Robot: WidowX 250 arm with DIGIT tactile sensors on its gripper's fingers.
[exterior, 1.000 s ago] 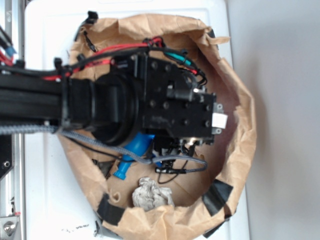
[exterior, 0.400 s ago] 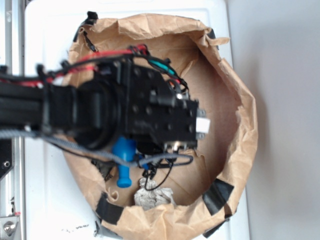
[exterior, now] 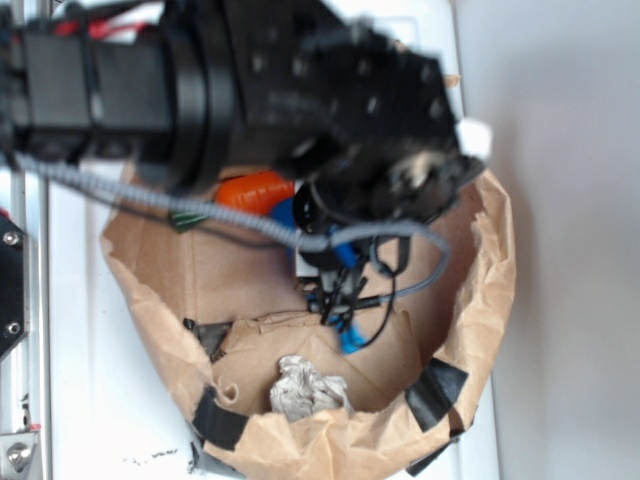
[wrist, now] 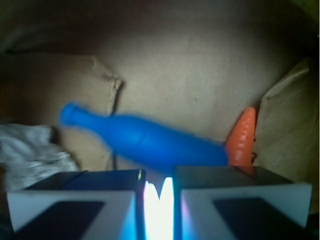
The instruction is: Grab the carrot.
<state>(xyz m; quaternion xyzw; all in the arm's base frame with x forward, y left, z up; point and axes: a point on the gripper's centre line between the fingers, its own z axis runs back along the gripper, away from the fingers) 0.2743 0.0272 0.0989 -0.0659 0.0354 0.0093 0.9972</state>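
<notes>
Hanging over the paper bag (exterior: 480, 300), the jaws (wrist: 159, 192) sit nearly shut and hold nothing. The carrot (wrist: 242, 137) waits just ahead, to their right, beside the blue bottle (wrist: 145, 140).

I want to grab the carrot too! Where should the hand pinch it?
Probably across the thick middle of the ridged orange plastic carrot, coming from above. Its pointed tip tapers and could slip. The long blue plastic bottle touches one side, so the hand should shift towards the carrot first.
</notes>
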